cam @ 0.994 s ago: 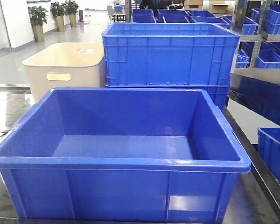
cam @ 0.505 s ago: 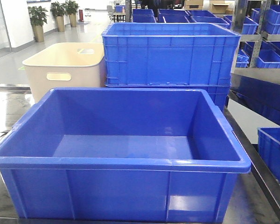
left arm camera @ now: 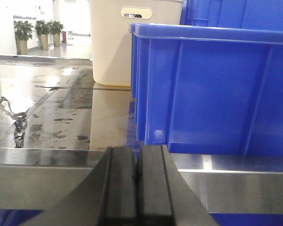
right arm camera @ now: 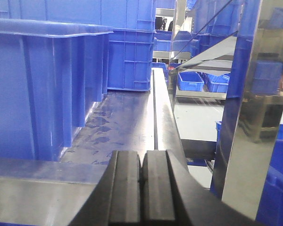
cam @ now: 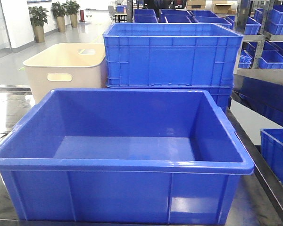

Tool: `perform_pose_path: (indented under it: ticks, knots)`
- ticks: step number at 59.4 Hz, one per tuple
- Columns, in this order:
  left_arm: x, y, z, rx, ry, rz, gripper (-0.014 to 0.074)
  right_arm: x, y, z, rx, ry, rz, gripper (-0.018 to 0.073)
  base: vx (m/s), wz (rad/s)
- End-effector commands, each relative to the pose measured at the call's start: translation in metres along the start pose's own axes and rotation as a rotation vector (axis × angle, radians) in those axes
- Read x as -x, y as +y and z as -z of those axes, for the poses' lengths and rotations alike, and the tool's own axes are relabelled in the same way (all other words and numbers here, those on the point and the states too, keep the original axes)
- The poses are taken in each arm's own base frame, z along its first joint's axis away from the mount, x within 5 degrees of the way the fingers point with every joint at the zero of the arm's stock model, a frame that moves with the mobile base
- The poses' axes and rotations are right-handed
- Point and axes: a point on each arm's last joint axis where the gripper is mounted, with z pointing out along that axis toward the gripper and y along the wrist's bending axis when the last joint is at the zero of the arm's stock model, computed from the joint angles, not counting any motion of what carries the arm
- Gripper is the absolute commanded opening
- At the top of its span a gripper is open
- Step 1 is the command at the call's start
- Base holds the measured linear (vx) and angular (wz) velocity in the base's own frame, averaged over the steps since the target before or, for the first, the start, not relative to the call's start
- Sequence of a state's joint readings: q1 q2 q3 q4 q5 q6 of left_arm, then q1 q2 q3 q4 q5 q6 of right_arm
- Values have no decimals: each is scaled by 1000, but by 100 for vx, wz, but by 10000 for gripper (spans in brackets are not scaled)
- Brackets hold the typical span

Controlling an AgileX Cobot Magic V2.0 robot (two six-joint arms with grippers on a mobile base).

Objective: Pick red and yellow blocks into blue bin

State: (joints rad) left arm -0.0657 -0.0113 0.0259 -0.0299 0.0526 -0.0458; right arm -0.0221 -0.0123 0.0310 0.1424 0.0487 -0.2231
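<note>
My left gripper (left arm camera: 137,176) and right gripper (right arm camera: 142,181) were pressed together, holding nothing, low beside the blue bin (cam: 122,165) on a glossy steel table (left arm camera: 61,117); potted plants (cam: 38,16) stood far behind it.

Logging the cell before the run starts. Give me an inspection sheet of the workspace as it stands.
Surface: steel table, glossy, smudged.
Job's things: blue bin nearest the camera, nothing inside; red and yellow blocks not seen.
Clutter: beige tub and ribbed blue crate behind the bin.
Grippers: left gripper and right gripper shut, holding nothing, low beside the bin.
Cables: a thin wire-like scrap on the table.
Surroundings: shelves of blue crates, potted plants.
</note>
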Motion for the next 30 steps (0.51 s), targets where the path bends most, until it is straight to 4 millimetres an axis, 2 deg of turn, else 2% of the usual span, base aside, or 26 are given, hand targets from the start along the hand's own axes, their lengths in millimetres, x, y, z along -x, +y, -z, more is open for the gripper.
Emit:
perform_pose_path:
  ticks: [1,15,30]
  knots:
    - [14,-1,3,-4,-114,8,35,8,-2,1,-18,-111,15,-10,0,0]
    - [14,-1,3,-4,-114,8,35,11,-1,2,-10,-147,-60,-10,0,0]
    - [14,-1,3,-4,-114,8,35,11,-1,2,-10,-148,-39,-10,0,0]
